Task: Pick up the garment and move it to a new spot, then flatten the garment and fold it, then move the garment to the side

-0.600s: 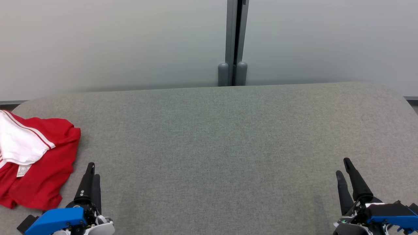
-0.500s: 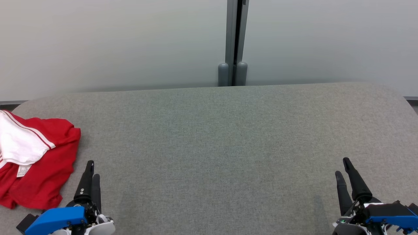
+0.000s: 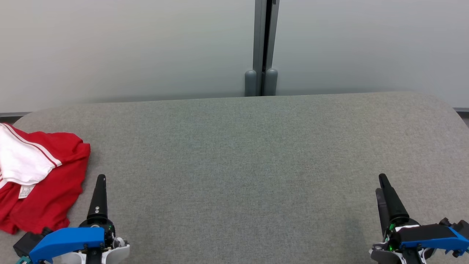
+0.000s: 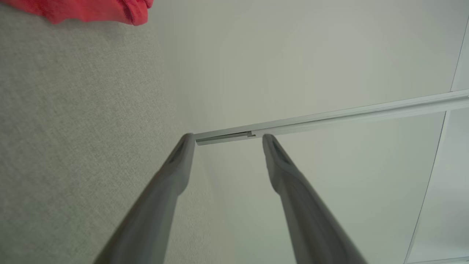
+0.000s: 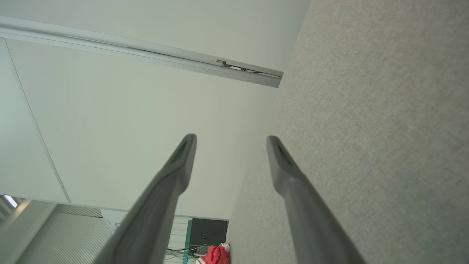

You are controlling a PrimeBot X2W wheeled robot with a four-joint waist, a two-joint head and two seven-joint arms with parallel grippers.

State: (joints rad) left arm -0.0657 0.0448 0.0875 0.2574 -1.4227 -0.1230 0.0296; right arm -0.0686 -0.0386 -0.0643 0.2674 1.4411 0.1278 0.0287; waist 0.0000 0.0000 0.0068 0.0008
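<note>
The garment [image 3: 40, 183] is a crumpled red piece with a white striped part, lying at the left edge of the grey padded table [image 3: 242, 154]. A red corner of the garment [image 4: 91, 11] shows at the top left of the left wrist view, and a small red patch of the garment [image 5: 216, 255] at the bottom of the right wrist view. My left gripper [image 3: 100, 179] hovers just right of it at the lower left, turned edge-on, open and empty [image 4: 227, 137]. My right gripper [image 3: 381, 183] is at the lower right, far from the cloth, open with nothing between its fingers [image 5: 231, 137].
A pale wall [image 3: 128, 47] with a grey vertical post [image 3: 262, 47] stands behind the table's far edge. The grey surface stretches wide between the two grippers. A dark box [image 5: 209, 233] shows low in the right wrist view.
Both grippers have rolled so their fingers now line up edge-on in the head view, and both have stayed in about the same place. The garment has not moved.
</note>
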